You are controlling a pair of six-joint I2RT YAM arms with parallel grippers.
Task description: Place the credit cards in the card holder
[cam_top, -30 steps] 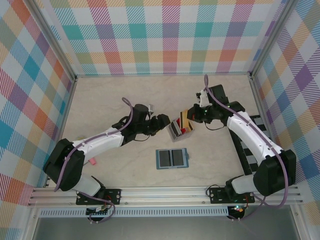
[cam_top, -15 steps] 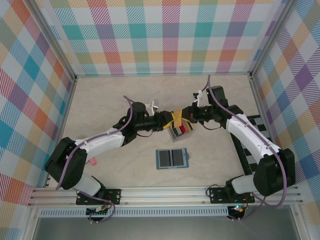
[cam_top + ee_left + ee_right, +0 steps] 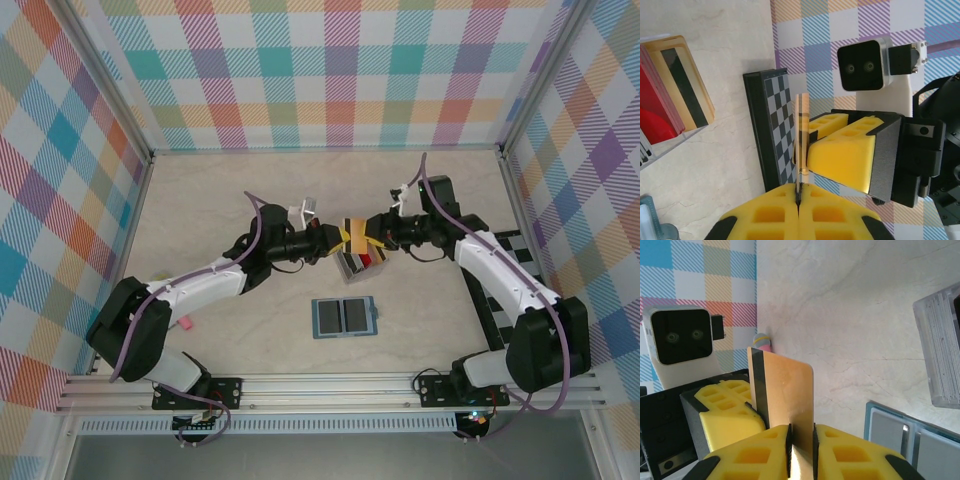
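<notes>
From above, the left gripper (image 3: 344, 241) and right gripper (image 3: 365, 238) meet by the rack (image 3: 358, 266), a gold card (image 3: 354, 236) between them. The card holder (image 3: 344, 316) lies open nearby. Left wrist: the left jaws pinch the card's edge. Right wrist: the card stands between the right jaws, but whether they grip it cannot be told.

I count two end effectors: the left end effector (image 3: 799, 205) and the right end effector (image 3: 801, 435). There is one gold card (image 3: 785, 390) out on its own. One grey rack (image 3: 942, 355) holds several more cards (image 3: 670, 95), packed too tightly to count. There is also one blue card holder (image 3: 344, 316), one chequered board (image 3: 775, 130) and one small pink object (image 3: 184, 324).
</notes>
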